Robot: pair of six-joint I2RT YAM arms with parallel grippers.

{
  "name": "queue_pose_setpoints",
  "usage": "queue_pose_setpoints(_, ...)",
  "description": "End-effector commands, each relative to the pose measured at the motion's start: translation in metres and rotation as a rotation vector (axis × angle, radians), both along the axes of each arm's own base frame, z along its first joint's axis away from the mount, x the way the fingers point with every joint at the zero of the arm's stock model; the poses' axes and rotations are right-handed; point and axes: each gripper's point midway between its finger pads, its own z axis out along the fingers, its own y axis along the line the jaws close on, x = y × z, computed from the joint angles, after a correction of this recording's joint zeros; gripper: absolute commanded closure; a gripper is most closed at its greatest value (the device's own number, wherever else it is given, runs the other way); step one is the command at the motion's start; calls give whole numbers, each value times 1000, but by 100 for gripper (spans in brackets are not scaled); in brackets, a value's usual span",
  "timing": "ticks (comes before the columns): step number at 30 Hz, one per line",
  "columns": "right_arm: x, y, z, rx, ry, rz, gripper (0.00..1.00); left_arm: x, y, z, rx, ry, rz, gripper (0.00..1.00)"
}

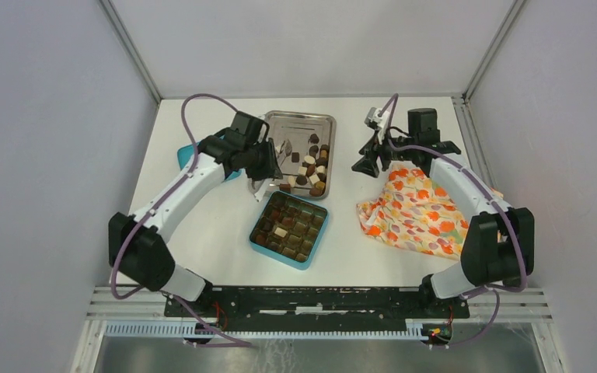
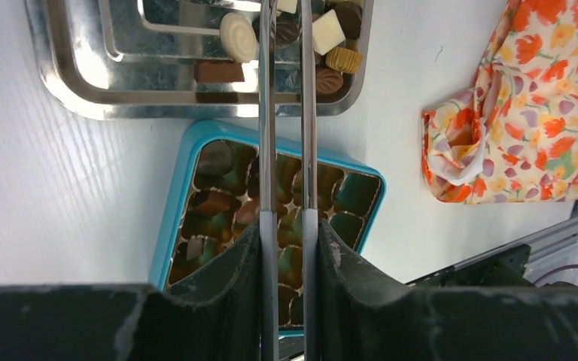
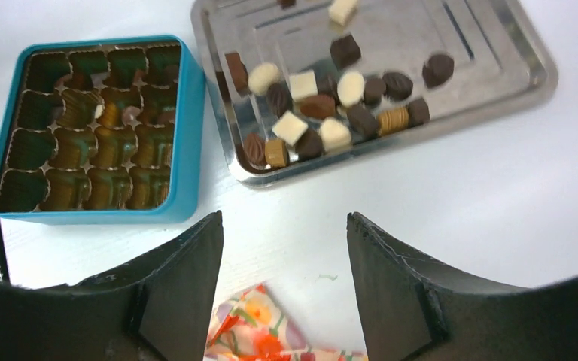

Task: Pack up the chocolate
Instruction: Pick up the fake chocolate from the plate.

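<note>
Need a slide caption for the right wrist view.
Open right tool faces loose chocolates on steel tray beside teal box.

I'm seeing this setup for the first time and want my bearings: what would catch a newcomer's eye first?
The orange floral cloth at the right jumps out against the white table. At centre sits a teal compartmented box, partly filled, with a steel tray beyond it holding loose chocolates in dark, brown and cream. The left gripper holds long metal tongs reaching over that tray.
</note>
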Motion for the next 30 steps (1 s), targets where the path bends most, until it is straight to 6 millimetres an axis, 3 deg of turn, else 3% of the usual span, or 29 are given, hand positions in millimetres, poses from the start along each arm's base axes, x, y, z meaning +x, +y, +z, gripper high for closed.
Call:
queue_pose_setpoints(1,-6,-10,-1,73,10,-30,33,19,-8,4,107,-22,-92,68)
queue_pose_setpoints(8,-15,-23,-14,89,28,-63,33,40,-7,-20,264,72,-109,65)
queue_pose_setpoints(16,-12,-32,-13,126,47,-91,33,63,-16,-37,342,108,-132,61)
queue_pose_setpoints(30,-13,-30,-14,146,66,-87,33,73,-22,-40,405,114,-151,55)
